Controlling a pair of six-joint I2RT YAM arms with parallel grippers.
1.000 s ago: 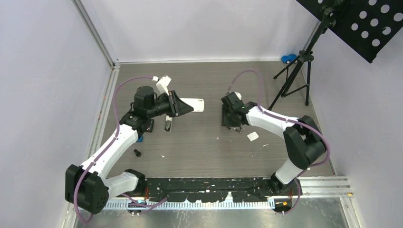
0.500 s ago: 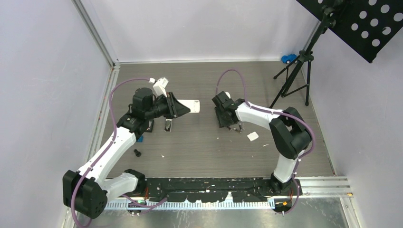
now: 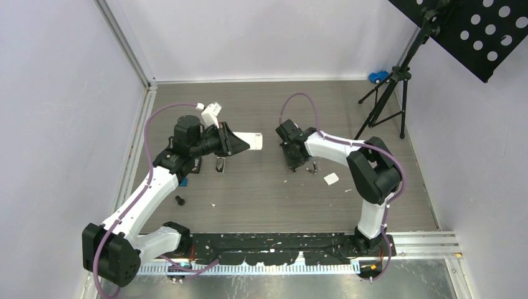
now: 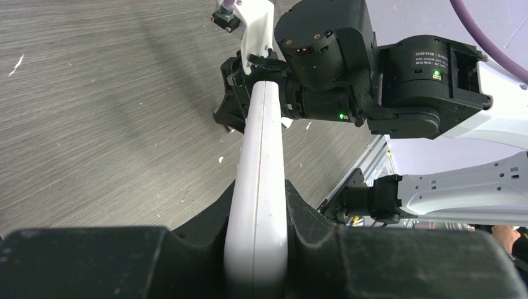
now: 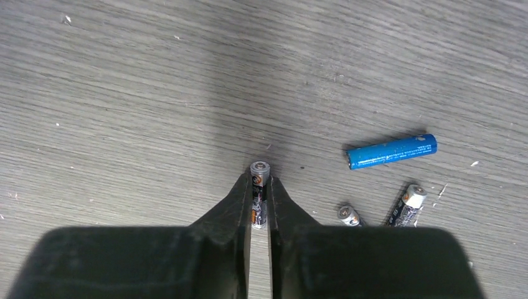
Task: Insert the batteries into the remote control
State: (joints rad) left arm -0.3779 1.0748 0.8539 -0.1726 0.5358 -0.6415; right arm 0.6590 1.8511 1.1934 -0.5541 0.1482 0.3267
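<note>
My left gripper is shut on a white remote and holds it above the table, its far end pointing right. In the left wrist view the remote runs edge-on between the fingers of my left gripper. My right gripper is shut on a dark battery with a silvery end, low over the table. A blue battery and two dark batteries lie to its right. In the top view my right gripper points down just right of the remote's end.
A small dark remote lies below the left gripper. A blue brick and a black knob lie by the left arm. A white piece lies right of the batteries. A tripod stand and a blue toy stand at the back right.
My right arm has swung left, lowering its gripper toward the table. My left gripper has drawn the remote slightly left.
</note>
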